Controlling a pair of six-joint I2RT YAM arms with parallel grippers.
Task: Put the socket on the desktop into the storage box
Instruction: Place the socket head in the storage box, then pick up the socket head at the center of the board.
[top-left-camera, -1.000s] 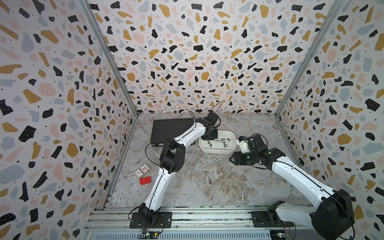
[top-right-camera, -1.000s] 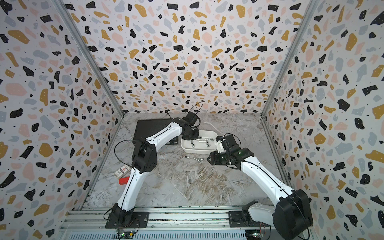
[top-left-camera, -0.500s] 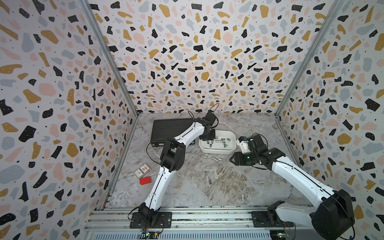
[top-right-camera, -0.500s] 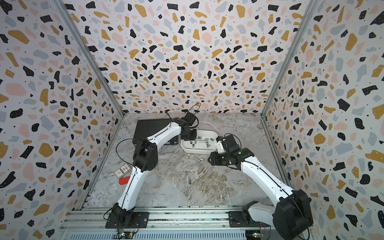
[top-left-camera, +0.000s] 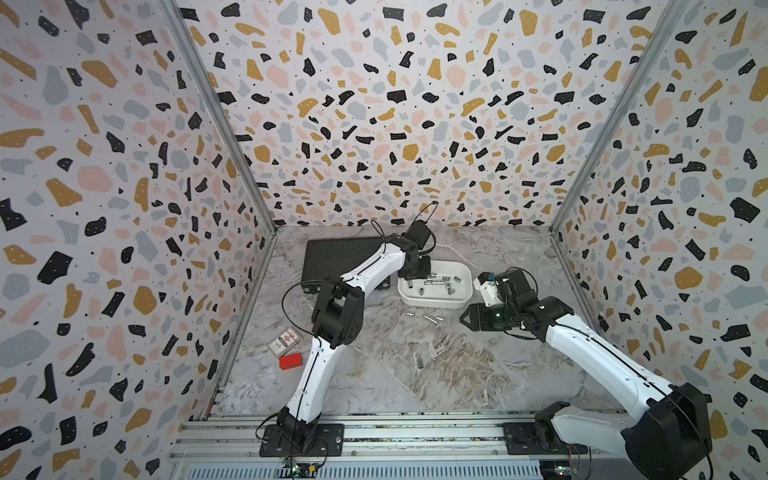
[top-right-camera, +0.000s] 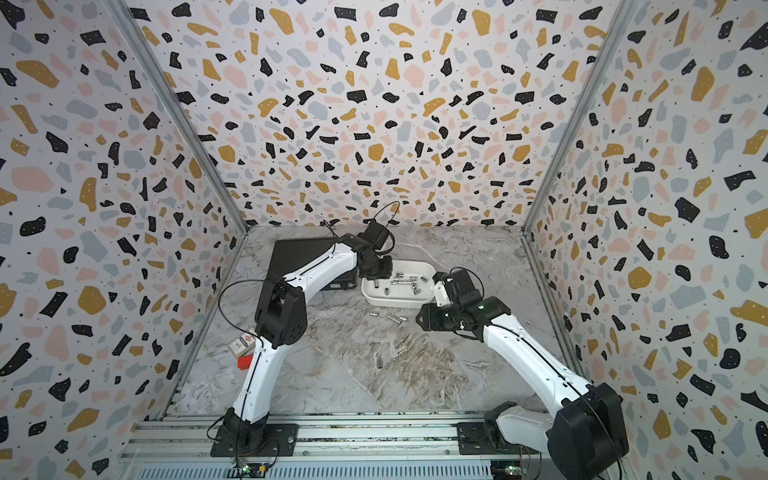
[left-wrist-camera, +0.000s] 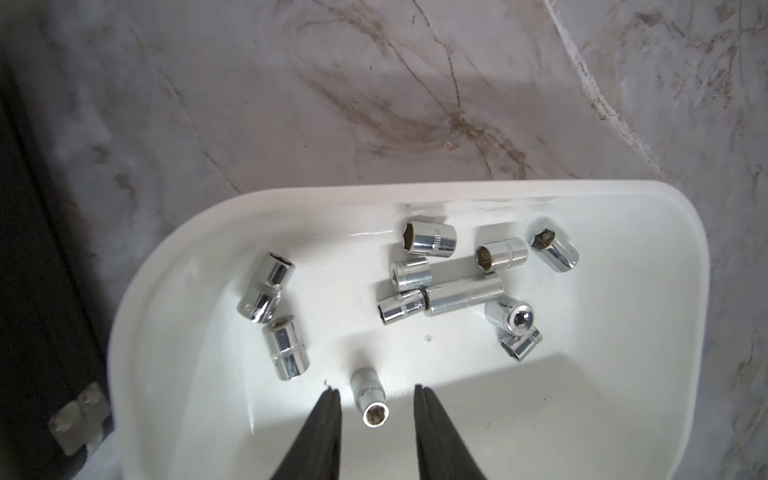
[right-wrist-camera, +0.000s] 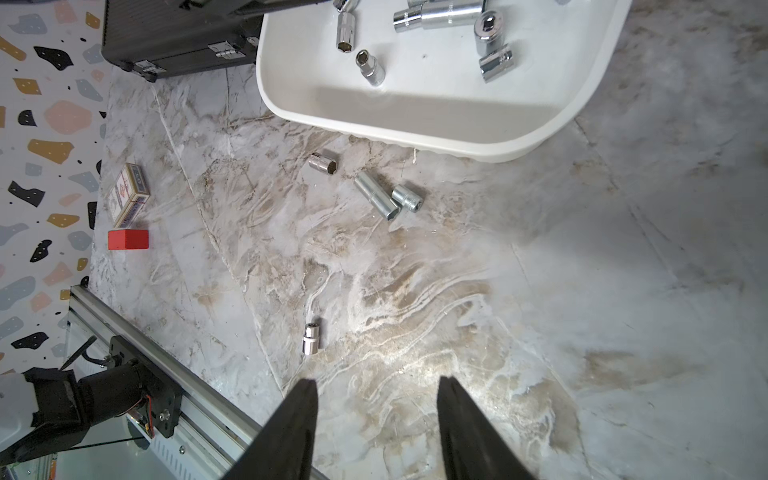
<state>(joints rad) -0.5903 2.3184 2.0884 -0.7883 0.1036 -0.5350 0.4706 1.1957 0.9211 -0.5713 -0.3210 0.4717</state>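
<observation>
Sockets are split between the storage box (top-left-camera: 436, 305) and the desktop (top-left-camera: 415, 386). The grey marble desktop fills the floor of the speckled booth. At its far left a black case (top-left-camera: 340, 257) lies flat. The white storage box sits just beside that case's right end.

The left arm reaches over the case, and the left gripper (left-wrist-camera: 375, 388) hangs inside the box with its jaws parted. A small socket (left-wrist-camera: 371, 399) lies on the box floor between them. A sliver of white shows on each side of it, so it seems free of both jaws, though the angle is steep. About ten more sockets (left-wrist-camera: 428, 239) lie scattered on the box floor beyond it.

The right gripper (right-wrist-camera: 377, 380) hovers over bare desktop near the box's right front corner. Its jaws are wide apart with nothing between them.

Near the left wall lies a card box (right-wrist-camera: 128, 195), with a red block (right-wrist-camera: 128, 240) just beside it.

Four sockets lie on the desktop. Three sit close together just in front of the box: a short socket (right-wrist-camera: 323, 162), a long socket (right-wrist-camera: 377, 195) and a stubby socket (right-wrist-camera: 408, 197) just beside the long one's end. A lone socket (right-wrist-camera: 311, 338) lies well apart from them, nearer the middle of the desktop.
</observation>
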